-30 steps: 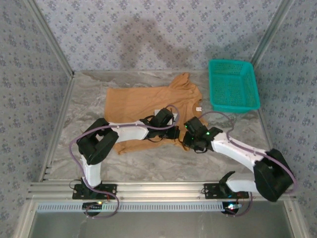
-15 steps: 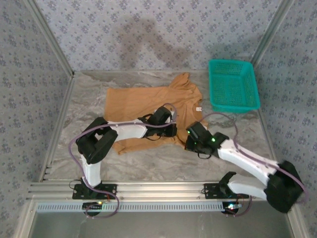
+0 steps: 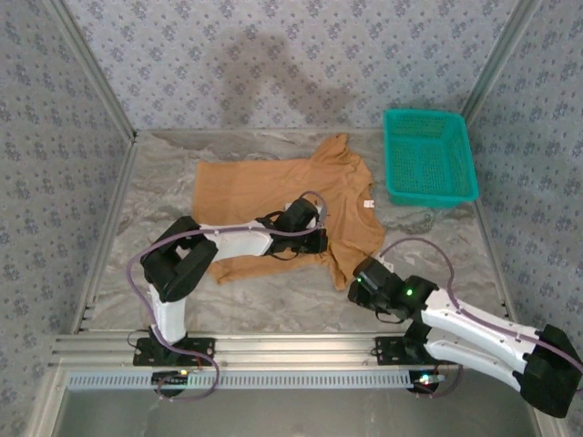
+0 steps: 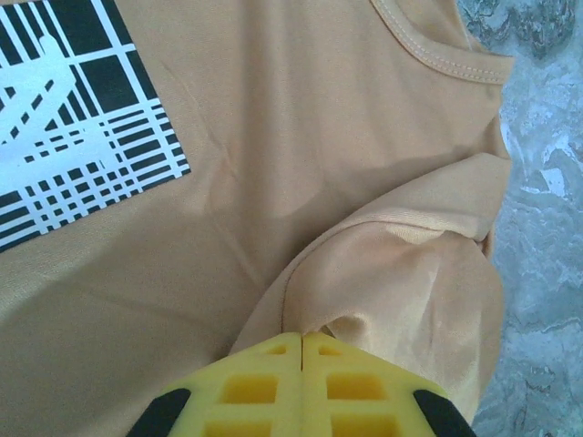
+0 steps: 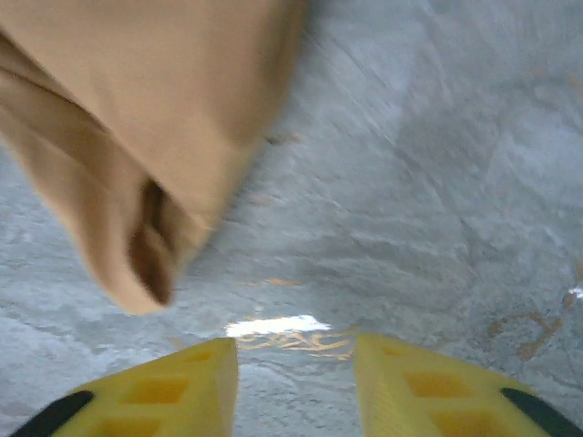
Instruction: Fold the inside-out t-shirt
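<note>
Tan t-shirt (image 3: pixel 273 187), right end effector (image 5: pixel 293 346) withdrawn

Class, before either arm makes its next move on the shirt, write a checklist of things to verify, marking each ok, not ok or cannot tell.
1. Right fingers open and empty: ok, bare table shows between them.
2. Right fingers apart from the shirt: ok, its bunched edge lies ahead of them.
3. Left fingers shut: ok.
4. Cloth pinched between left fingers: cannot tell; their tips sit at a fold.
5. Shirt lying flat: not ok, folds bunch there.
6. Basket apart from shirt: ok.
</note>
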